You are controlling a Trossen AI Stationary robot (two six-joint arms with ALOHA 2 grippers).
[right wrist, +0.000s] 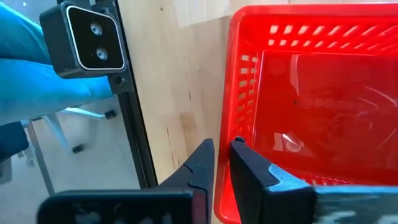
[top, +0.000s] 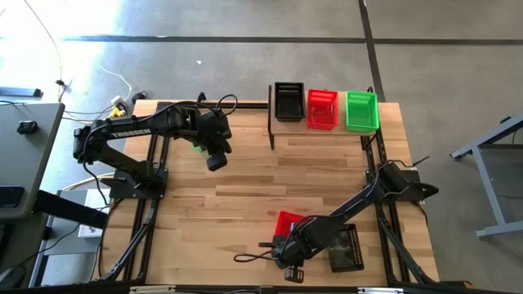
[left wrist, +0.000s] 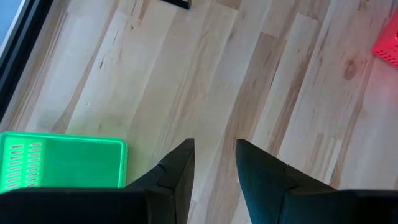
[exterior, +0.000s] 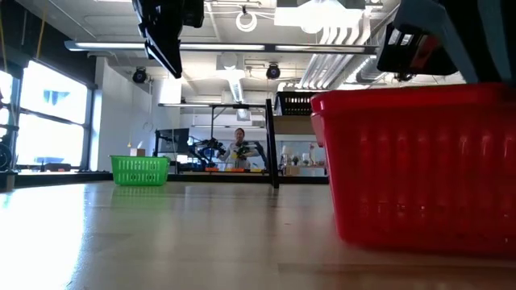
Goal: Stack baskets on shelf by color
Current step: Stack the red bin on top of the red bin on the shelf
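Observation:
Three baskets stand side by side on the shelf (top: pixel 310 133) at the table's far edge: black (top: pixel 288 101), red (top: pixel 322 109), green (top: pixel 361 111). My left gripper (top: pixel 216 162) (left wrist: pixel 214 155) hovers open above the table's left middle, just beside a green basket (left wrist: pixel 62 163) (exterior: pixel 139 171) that rests on its base. My right gripper (top: pixel 288 253) (right wrist: pixel 222 149) is near the table's near edge, shut on a second red basket (top: pixel 288 222) (exterior: pixel 419 169). A black basket (top: pixel 346 249) lies to that one's right. My right gripper grips the red basket by the rim of one side wall (right wrist: pixel 222 186), the wall toward the table's near edge. One finger (right wrist: pixel 252 171) is inside the basket and one (right wrist: pixel 202 168) outside, slanting down from above. The basket sits upright with its base on the table.
The low camera's housing (right wrist: pixel 84 37) and the dark frame rail stand at the near edge close to my right gripper. A black cable (top: pixel 249 255) lies to the left of that gripper. Bare wood spans the table's middle between both arms and the shelf.

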